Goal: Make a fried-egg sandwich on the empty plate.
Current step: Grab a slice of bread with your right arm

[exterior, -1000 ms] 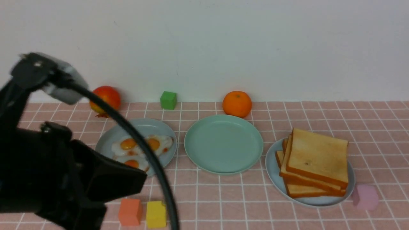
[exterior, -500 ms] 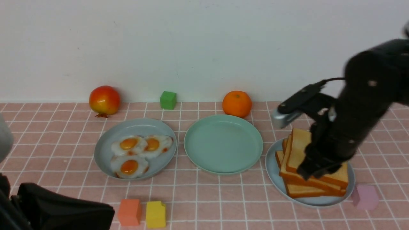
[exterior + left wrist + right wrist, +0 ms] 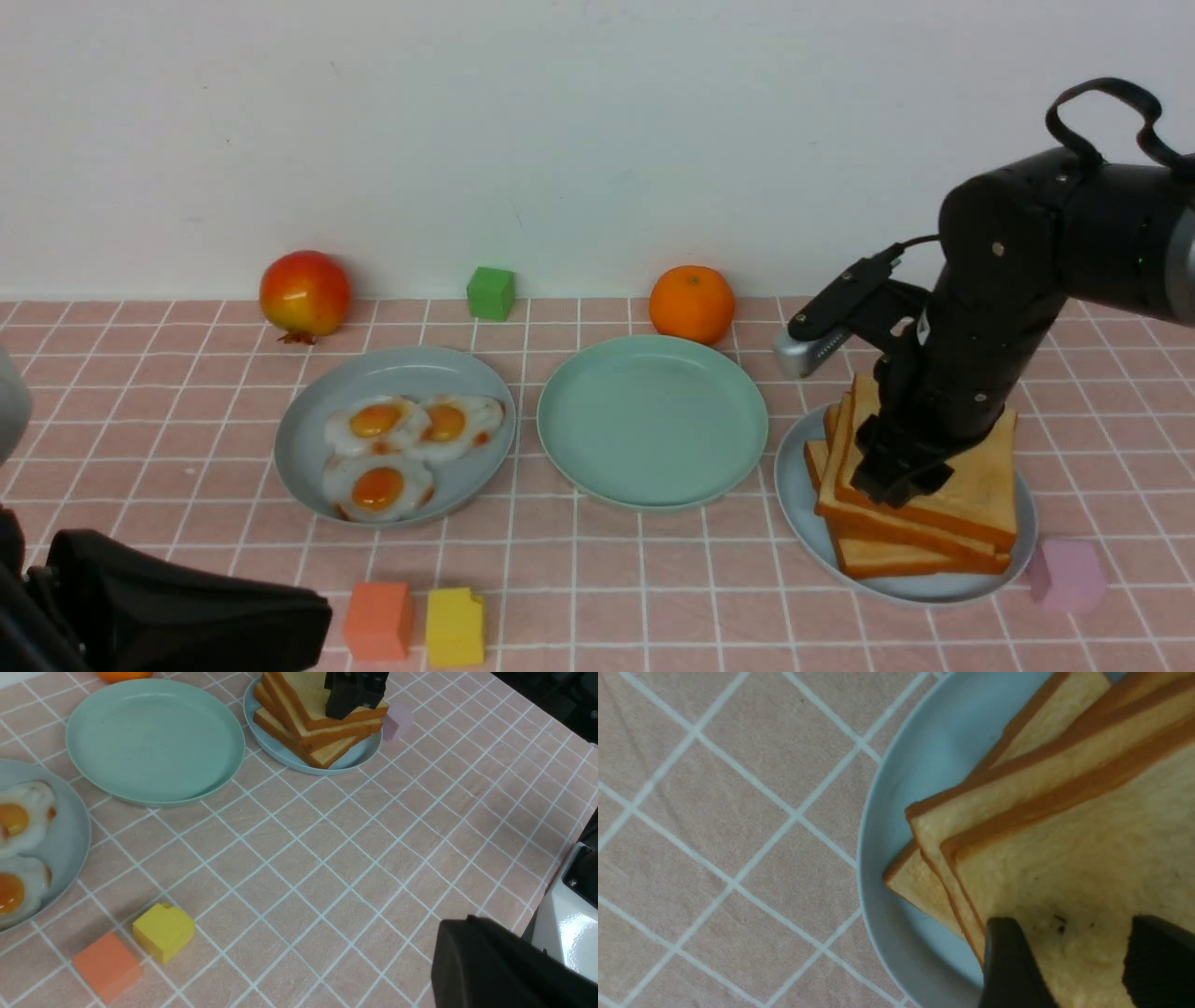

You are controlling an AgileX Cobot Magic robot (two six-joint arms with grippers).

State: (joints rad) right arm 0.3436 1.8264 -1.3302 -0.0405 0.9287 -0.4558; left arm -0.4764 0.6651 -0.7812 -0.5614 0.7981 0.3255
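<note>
Noted right tool spread wide, tips poised at corner of top toast slice, nothing pinched yet. Found rest of stack directly beneath, on grey-blue plate. Spotted empty plate well off to tool's left, bare. Advise: slip one finger under crust edge of top slice only, close gently, lift level. Watch for second slice dragging along. Then carry left, set flat at plate centre, ready for a fried egg.
</note>
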